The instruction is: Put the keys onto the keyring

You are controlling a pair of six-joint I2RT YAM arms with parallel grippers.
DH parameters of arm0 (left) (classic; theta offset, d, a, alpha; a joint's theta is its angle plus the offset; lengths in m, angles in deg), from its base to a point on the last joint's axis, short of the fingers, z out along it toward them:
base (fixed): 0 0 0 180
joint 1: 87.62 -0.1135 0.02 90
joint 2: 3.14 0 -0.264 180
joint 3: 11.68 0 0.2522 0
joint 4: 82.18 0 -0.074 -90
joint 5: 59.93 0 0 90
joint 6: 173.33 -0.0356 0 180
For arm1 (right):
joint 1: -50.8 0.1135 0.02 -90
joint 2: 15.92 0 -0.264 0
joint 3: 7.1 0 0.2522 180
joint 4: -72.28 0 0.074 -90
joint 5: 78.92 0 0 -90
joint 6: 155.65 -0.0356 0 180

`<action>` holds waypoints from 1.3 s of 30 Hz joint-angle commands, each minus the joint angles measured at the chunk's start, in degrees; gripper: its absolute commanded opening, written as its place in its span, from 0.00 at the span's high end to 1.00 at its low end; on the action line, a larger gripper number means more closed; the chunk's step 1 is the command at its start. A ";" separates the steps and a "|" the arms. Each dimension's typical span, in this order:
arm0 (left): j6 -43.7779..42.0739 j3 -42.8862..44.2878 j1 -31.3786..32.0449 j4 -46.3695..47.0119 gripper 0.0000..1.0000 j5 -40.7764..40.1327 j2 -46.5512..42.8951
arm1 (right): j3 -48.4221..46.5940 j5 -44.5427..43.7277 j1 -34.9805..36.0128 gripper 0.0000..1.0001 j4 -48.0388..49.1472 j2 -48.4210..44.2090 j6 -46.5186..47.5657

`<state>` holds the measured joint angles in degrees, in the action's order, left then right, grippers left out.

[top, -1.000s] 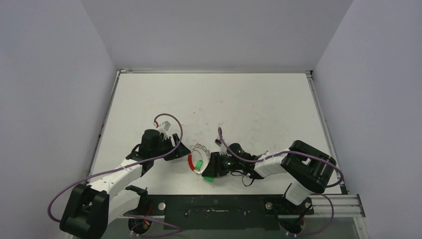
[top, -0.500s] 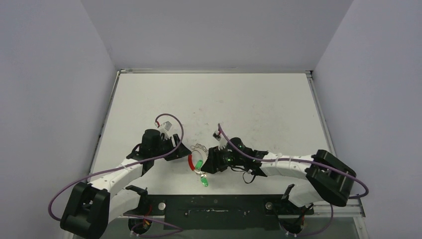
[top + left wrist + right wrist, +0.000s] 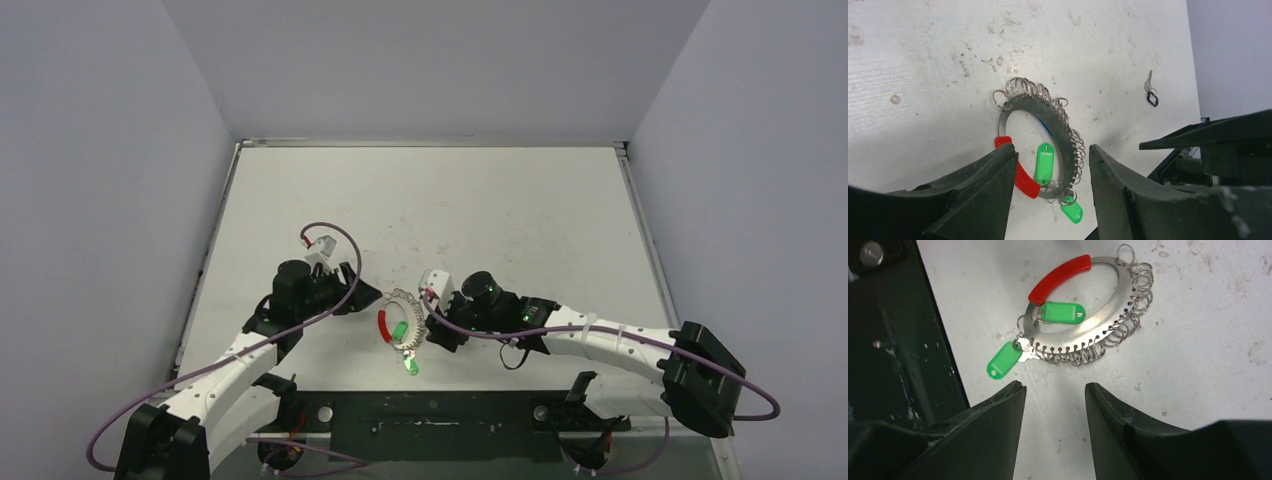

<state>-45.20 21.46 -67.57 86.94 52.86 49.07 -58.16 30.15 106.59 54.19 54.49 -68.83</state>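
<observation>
Nearest the bases, two green keys [image 3: 1004,360] sit threaded on the keyring [image 3: 1088,332], which lies flat on the worktop [image 3: 500,200] between the left tool [image 3: 1050,150] and right tool [image 3: 1053,386], both spread and empty. This threading looks done. The next move probably calls for fetching the loose silver key [image 3: 1148,82] beyond.

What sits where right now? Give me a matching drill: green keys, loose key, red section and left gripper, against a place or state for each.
1 green keys
2 loose key
3 red section
4 left gripper

A open, facing the keyring
B alone on the table, off the keyring
C part of the keyring's loop
D at the keyring, by its red end

Pairs: 1-D, 2-B, 3-C, 4-A
</observation>
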 commanded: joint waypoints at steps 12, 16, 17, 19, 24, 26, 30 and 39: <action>1.47 -5.22 -0.37 8.59 0.52 -2.92 -7.84 | 14.84 -1.03 9.49 0.66 24.08 2.61 38.31; 1.04 -4.89 -0.37 8.71 0.53 -3.01 -8.05 | 13.75 -1.36 9.90 0.71 27.59 8.06 39.64; 0.99 -4.88 -0.32 8.79 0.53 -3.01 -8.08 | 13.65 -1.85 10.02 0.72 28.68 9.34 39.73; 0.90 -4.87 -0.37 8.81 0.53 -3.01 -8.12 | 13.53 -2.83 10.12 0.72 30.66 11.45 40.05; 1.05 -4.72 -0.37 8.56 0.54 -3.26 -8.39 | 13.33 -3.35 10.14 0.73 33.26 14.48 41.22; 1.07 -4.62 -0.37 8.55 0.54 -3.40 -8.48 | 13.06 -2.84 10.16 0.74 33.76 15.33 41.46; 1.06 -4.37 -0.37 8.48 0.54 -3.73 -8.52 | 12.10 -3.54 10.14 0.76 33.28 16.36 42.15; 0.86 -3.91 -0.37 8.47 0.55 -3.80 -8.37 | 10.73 -4.72 9.76 0.80 29.70 16.36 45.21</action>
<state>-44.32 16.15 -67.59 92.09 49.75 41.27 -45.24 25.89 116.47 84.22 70.21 -25.53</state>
